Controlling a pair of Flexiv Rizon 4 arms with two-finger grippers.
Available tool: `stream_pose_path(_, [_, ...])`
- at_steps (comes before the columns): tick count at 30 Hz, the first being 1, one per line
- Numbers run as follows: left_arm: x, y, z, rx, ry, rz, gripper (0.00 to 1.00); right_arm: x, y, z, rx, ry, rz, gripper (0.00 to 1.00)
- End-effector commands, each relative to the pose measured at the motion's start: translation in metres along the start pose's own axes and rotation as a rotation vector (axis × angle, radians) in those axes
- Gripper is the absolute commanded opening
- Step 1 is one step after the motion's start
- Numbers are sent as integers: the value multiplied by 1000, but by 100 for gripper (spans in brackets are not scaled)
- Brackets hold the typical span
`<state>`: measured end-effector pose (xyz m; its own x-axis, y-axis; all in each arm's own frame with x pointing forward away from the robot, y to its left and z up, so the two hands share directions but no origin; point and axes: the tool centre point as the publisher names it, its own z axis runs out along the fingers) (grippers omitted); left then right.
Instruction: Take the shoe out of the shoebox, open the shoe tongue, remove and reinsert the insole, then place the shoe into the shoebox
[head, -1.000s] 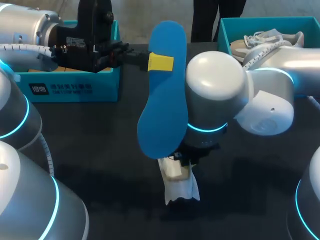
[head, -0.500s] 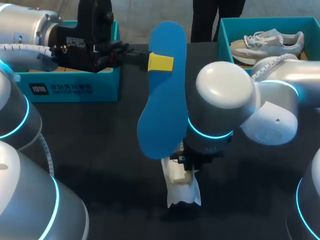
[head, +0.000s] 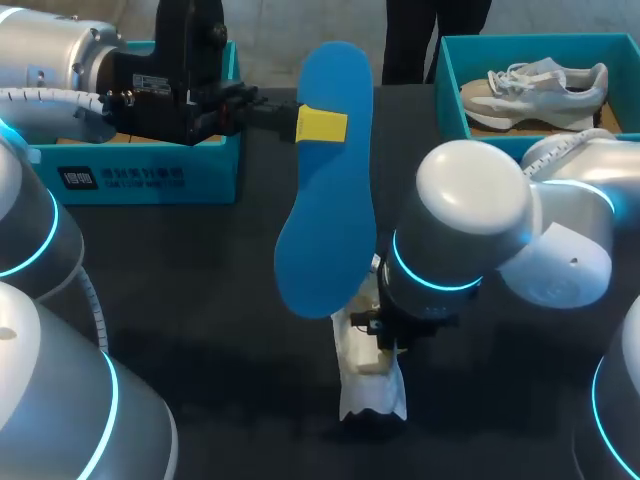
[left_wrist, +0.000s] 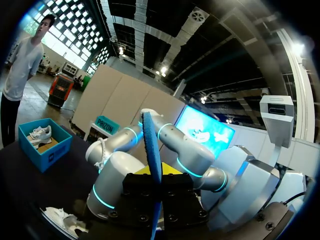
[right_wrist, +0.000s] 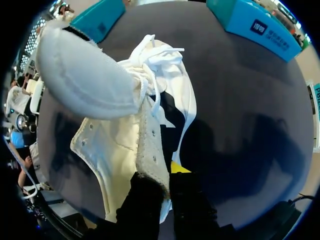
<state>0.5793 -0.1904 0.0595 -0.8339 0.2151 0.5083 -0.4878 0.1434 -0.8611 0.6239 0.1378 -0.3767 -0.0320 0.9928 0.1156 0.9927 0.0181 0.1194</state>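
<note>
White lace-up fabric shoe (head: 372, 388) sat on the dark counter (head: 200, 300), its opening edge pinched tight in the right hand (right_wrist: 167, 175). Above the counter, the left hand (head: 318, 125) was clamped on the long blue foam insole (head: 330, 200), holding it aloft.

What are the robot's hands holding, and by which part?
The left gripper pinches the blue insole by its side edge, nearer one end. The right gripper pinches the white shoe at the lace-hole edge of its opening.
</note>
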Motion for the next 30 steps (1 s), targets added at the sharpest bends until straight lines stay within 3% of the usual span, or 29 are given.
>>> stream_pose_path(1, [-1,-1,1,-3,0,-1,0,-4,0,4,-15,15,-6,100])
stream_pose_path(6, [-1,-1,1,-3,0,-1,0,0,8,-9,-74,15,-56,100])
stream_pose_path(10, [-1,-1,1,-3,0,-1,0,4,13,-32,-150,39,-108,100])
stream_pose_path(16, [-1,-1,1,-3,0,-1,0,1,14,-60,-138,72,-156,100])
stream_pose_path(20, [-1,-1,1,-3,0,-1,0,-8,7,-69,-62,132,-151,100])
stream_pose_path(30, [-1,-1,1,-3,0,-1,0,-9,6,-70,-38,147,-159,100])
